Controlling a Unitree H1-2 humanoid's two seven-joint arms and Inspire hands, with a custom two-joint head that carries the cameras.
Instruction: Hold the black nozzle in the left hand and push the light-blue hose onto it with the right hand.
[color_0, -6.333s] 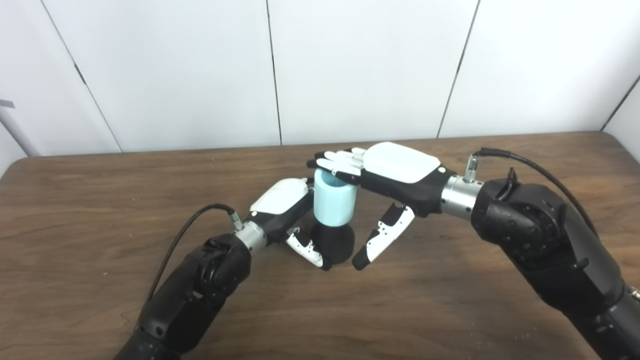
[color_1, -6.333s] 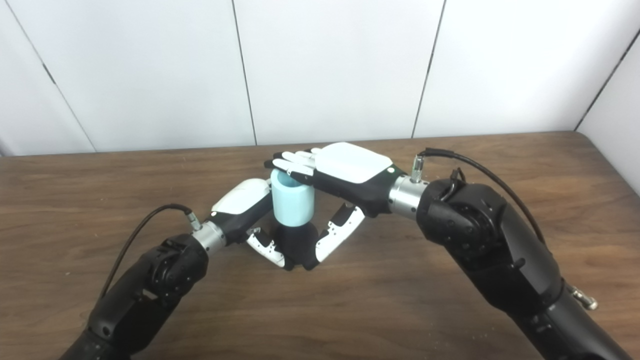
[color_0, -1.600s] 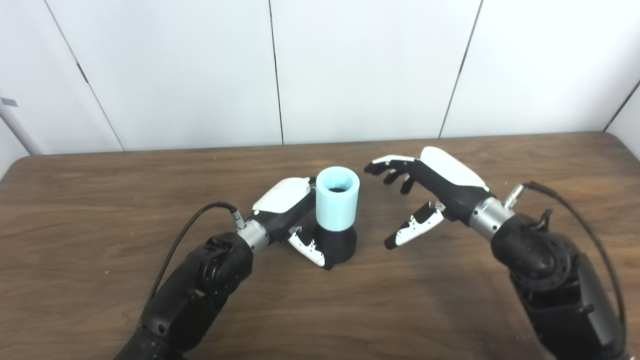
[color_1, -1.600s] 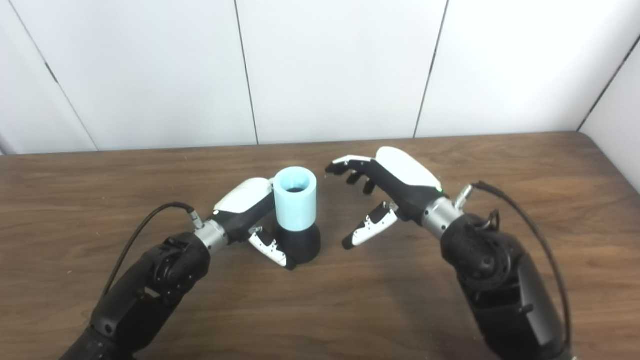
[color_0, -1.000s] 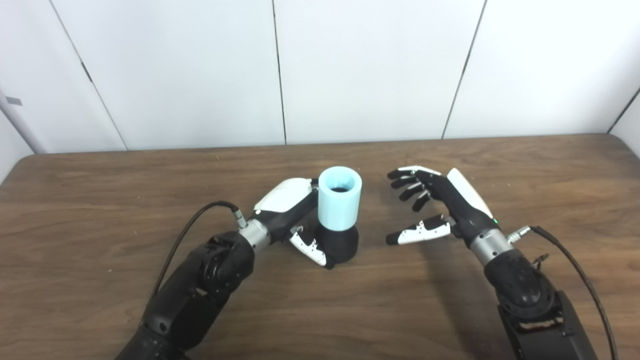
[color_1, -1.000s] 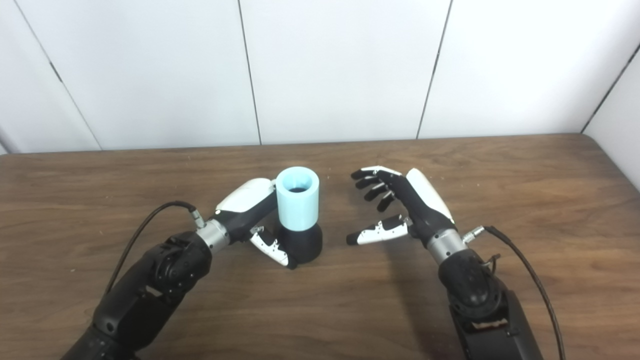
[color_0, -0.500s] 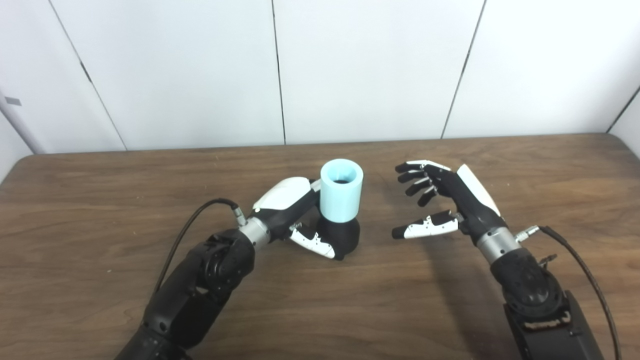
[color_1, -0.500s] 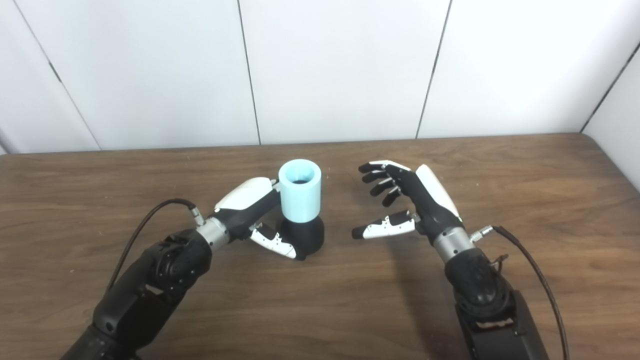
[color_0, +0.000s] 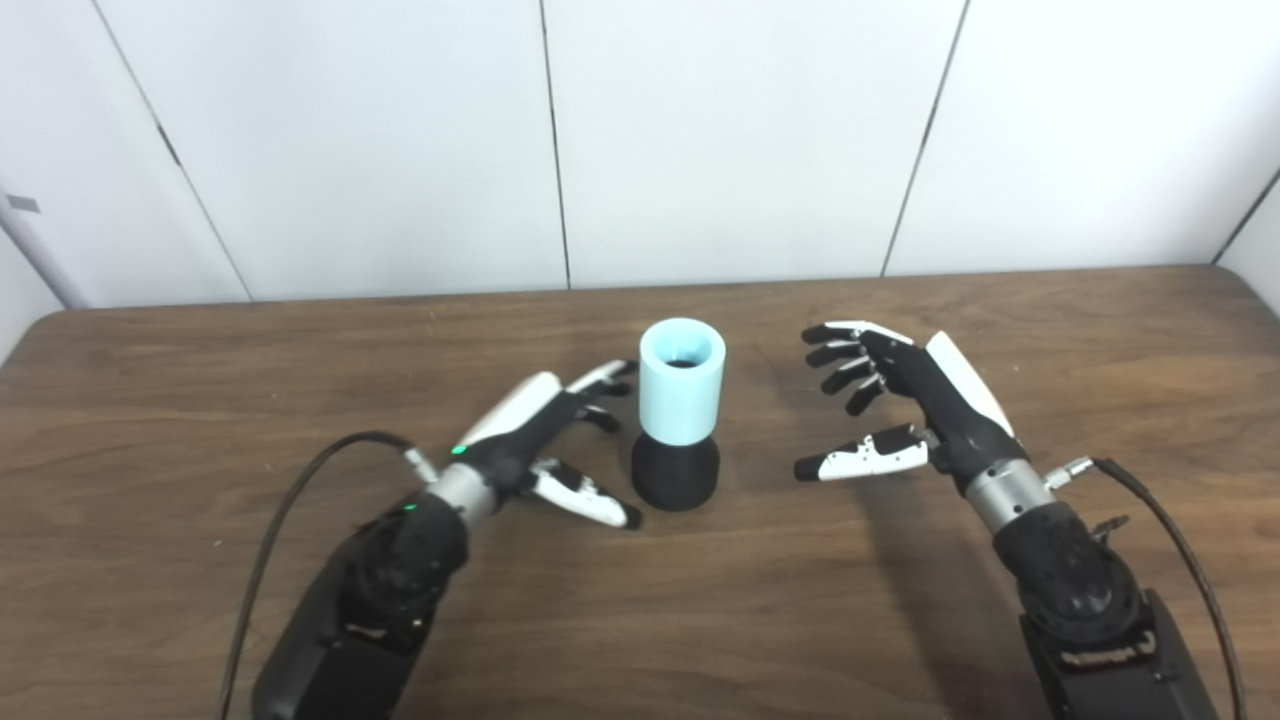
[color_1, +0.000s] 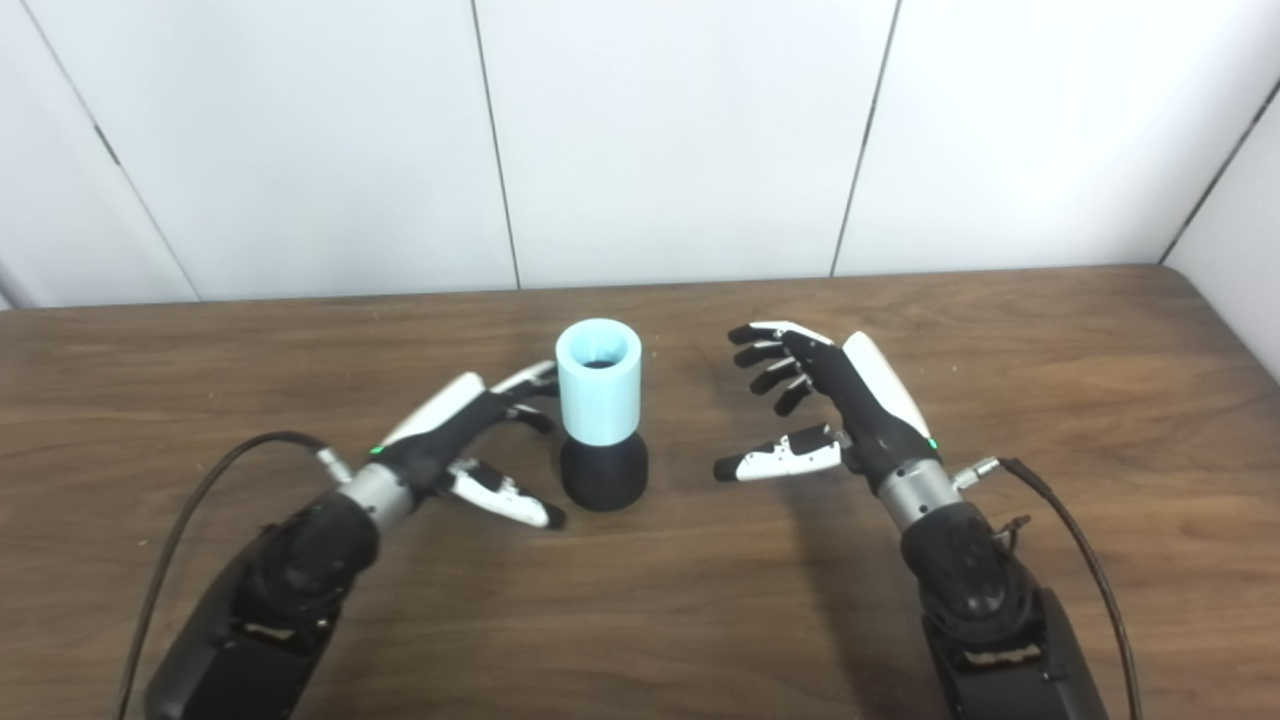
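The light-blue hose (color_0: 681, 381) is a short, smooth, thick-walled tube seated on the rounded black nozzle (color_0: 676, 470), the pair standing upright near the middle of the wooden table (color_0: 200, 400), long axis vertical, open mouth facing up. Inside the mouth something dark shows in both views. The left hand (color_0: 545, 440) lies at the pair's 9 o'clock, fingers spread and holding nothing; the left eye view shows its thumb tip almost at the nozzle's base, and so does the right eye view. The right hand (color_1: 825, 405) hovers at 3 o'clock, well apart, fingers spread, empty.
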